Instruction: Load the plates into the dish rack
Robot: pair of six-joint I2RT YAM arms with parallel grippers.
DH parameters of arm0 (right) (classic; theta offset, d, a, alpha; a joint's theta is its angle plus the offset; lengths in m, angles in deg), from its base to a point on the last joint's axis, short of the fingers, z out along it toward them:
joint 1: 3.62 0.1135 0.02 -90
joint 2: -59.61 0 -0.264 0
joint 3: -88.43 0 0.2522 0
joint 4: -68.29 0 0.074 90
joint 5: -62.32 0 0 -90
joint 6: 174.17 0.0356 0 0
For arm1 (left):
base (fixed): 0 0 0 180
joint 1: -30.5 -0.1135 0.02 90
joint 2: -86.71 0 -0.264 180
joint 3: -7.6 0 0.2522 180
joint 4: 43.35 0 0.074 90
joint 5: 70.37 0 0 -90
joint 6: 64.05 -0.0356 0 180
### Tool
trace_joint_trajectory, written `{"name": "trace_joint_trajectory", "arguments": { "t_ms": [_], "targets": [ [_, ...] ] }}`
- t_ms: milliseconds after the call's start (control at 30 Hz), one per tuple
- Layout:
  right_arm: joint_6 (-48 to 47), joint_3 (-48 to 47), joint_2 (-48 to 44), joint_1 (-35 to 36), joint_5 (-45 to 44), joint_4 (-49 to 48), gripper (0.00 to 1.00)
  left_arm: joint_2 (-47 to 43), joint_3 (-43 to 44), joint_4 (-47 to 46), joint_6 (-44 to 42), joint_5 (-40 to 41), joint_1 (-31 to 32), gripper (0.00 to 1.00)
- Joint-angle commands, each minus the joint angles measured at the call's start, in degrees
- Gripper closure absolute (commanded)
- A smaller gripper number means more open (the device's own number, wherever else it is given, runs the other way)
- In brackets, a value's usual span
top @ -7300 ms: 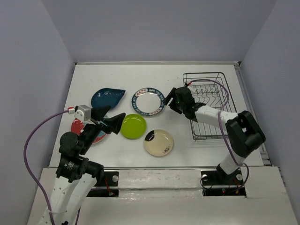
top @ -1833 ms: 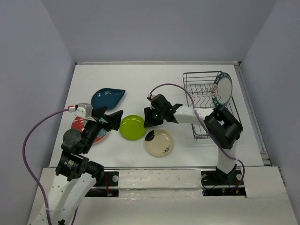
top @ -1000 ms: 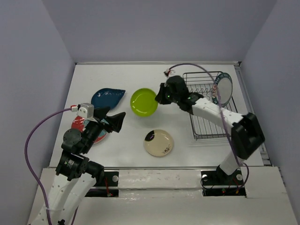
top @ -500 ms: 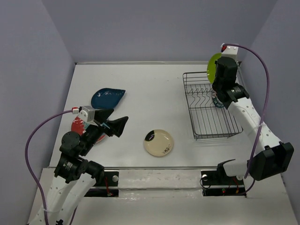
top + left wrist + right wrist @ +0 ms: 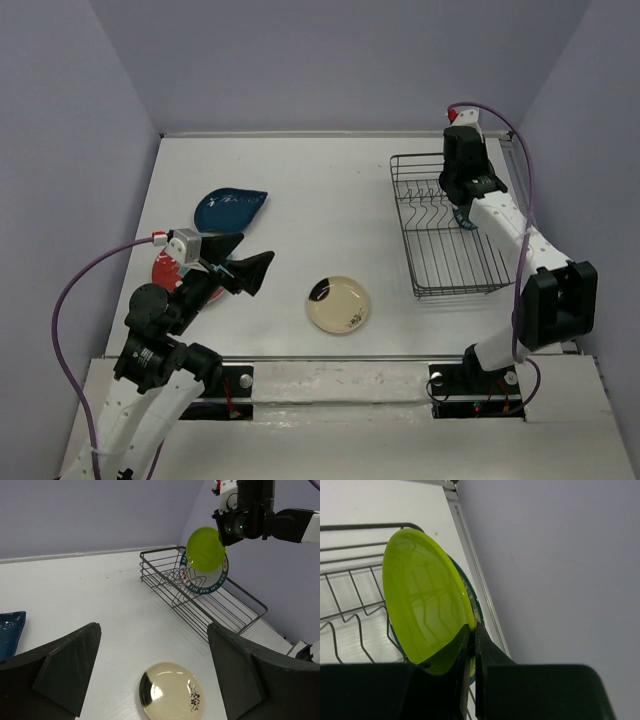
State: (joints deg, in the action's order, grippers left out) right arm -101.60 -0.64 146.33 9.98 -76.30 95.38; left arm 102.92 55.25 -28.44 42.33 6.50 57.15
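Now, rack (image 5: 450, 255) w/ patterned plate (image 5: 208, 587), lime plate (image 5: 205, 549) beside

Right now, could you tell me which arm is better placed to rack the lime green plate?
Right. The right claw is shut on the lime green plate, upright over the dish rack beside the blue-rimmed plate. The left claw is open, far across the table.

right arm (image 5: 503, 218) reaches far forward, right pincer (image 5: 471, 634) pinched tight; left pincer (image 5: 152, 629) spread wide.
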Motion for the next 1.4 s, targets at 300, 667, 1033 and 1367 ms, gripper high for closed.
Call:
{"name": "trace_joint_trajectory", "arguments": {
  "t_ms": [300,667,1033,1367],
  "targets": [
    [-0.1,1.4,4.4,-2.6,-0.7,-1.5,0.93,-0.7,2.1,-1.8,-0.2,-0.7,0.4,0.01],
    [9.6,2.5,5.0,-2.6,0.9,4.1,0.55,0.4,2.0,-1.9,-0.1,-0.8,0.5,0.01],
    [17.9,-0.9,-6.7,14.0,29.1,13.9,0.52,5.7,2.8,1.0,0.8,4.7,0.2,0.01],
    [14.8,-0.1,4.2,25.3,68.1,15.8,0.41,7.3,2.8,0.8,0.6,4.9,-0.6,0.01]
  ]
}}
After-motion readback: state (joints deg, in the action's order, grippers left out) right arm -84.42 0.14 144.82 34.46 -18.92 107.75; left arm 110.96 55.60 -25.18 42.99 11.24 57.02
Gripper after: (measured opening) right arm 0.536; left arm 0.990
